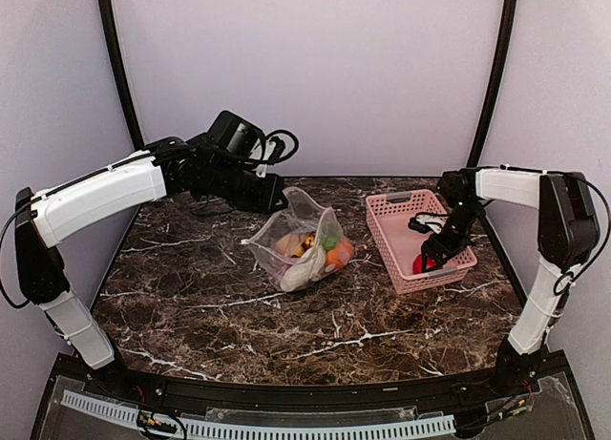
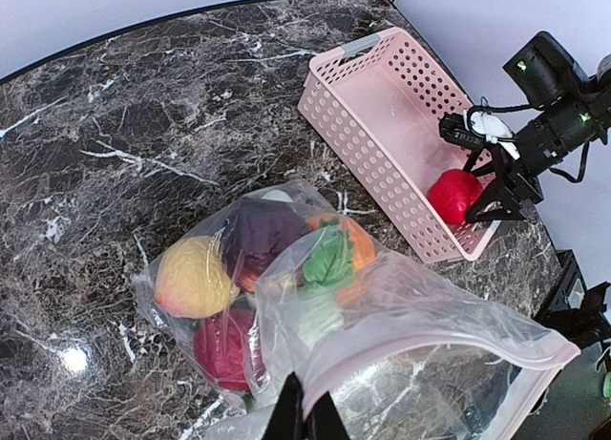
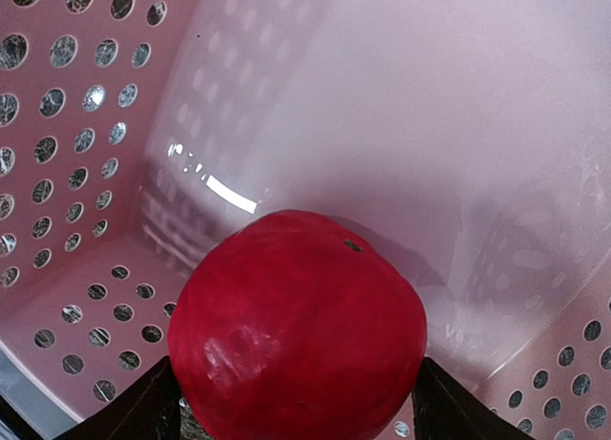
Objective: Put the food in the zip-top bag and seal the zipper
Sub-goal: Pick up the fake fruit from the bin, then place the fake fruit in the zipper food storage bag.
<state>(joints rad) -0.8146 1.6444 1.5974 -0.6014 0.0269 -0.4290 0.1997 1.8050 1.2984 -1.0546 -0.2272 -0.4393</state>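
Note:
The clear zip-top bag (image 1: 298,232) stands open mid-table, and the left wrist view (image 2: 420,311) shows it from above. It holds a yellowish fruit (image 2: 194,276), a dark maroon one (image 2: 260,235), an orange one with a green leaf (image 2: 355,244) and a red one (image 2: 224,349). My left gripper (image 1: 275,199) is shut on the bag's rim at the pinkish zipper strip (image 2: 430,349) and holds the mouth up. My right gripper (image 1: 427,261) reaches into the pink basket (image 1: 391,232). Its fingers are closing on both sides of a red round fruit (image 3: 296,325) at the basket's near corner.
The pink slotted basket (image 2: 363,144) lies right of the bag, long side pointing away from me, and only the red fruit (image 2: 454,194) shows inside it. Dark marble table (image 1: 239,316). Straight black frame posts stand at the back corners.

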